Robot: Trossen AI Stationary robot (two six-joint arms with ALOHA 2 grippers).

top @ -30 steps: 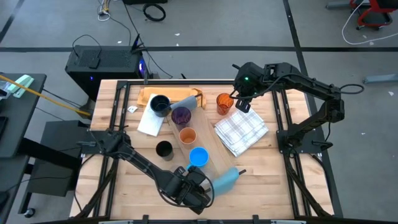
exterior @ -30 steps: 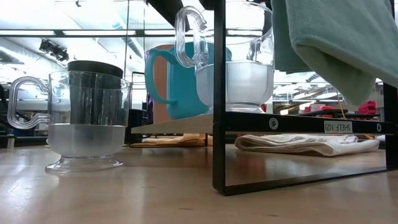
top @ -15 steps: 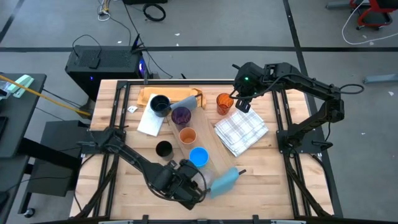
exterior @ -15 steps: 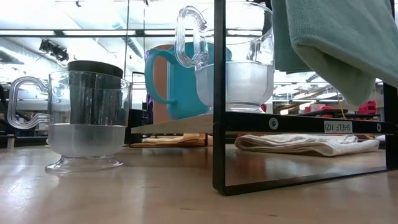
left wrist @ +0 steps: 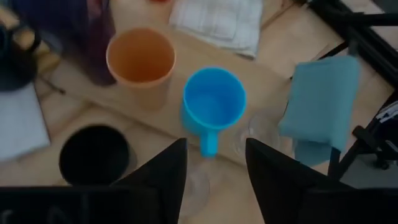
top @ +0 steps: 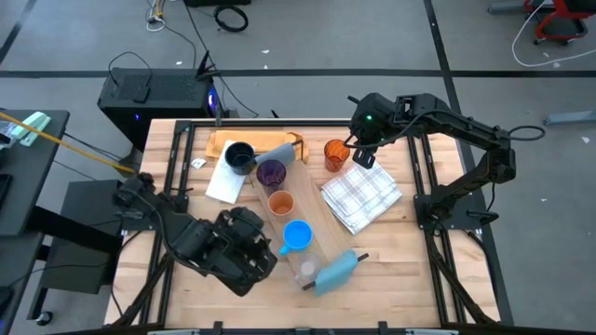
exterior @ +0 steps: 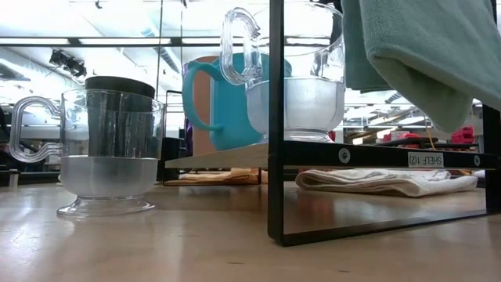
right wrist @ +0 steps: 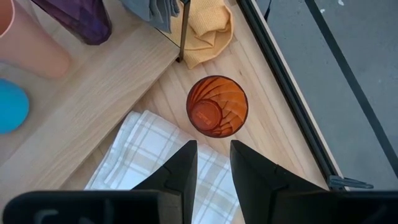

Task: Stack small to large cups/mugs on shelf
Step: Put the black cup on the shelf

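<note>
The shelf (top: pixel 318 220) is a pale plank lying slantwise on the table. On it stand a purple tumbler (top: pixel 271 173), an orange cup (top: pixel 280 203), a bright blue mug (top: pixel 297 234) and a clear glass (top: pixel 305 272). A black cup (left wrist: pixel 93 155) and a second clear glass (exterior: pixel 102 157) stand on the table beside it. A dark navy mug (top: pixel 239 156) sits on white paper at the far left. My left gripper (left wrist: pixel 216 146) hovers open above the table, left of the blue mug. My right gripper (right wrist: pixel 213 146) hangs slightly open over the checked cloth, near the amber-orange cup (right wrist: pixel 217 106), holding nothing.
A white checked cloth (top: pixel 360 195) lies right of the shelf. A teal cloth (top: pixel 337 270) drapes the shelf's near end, over its black frame (exterior: pixel 275 157). A yellow cloth sits at the far edge.
My left gripper has risen from the shelf's near end and drawn back toward the table's left edge, tipping less steeply down. The cups have kept their places.
</note>
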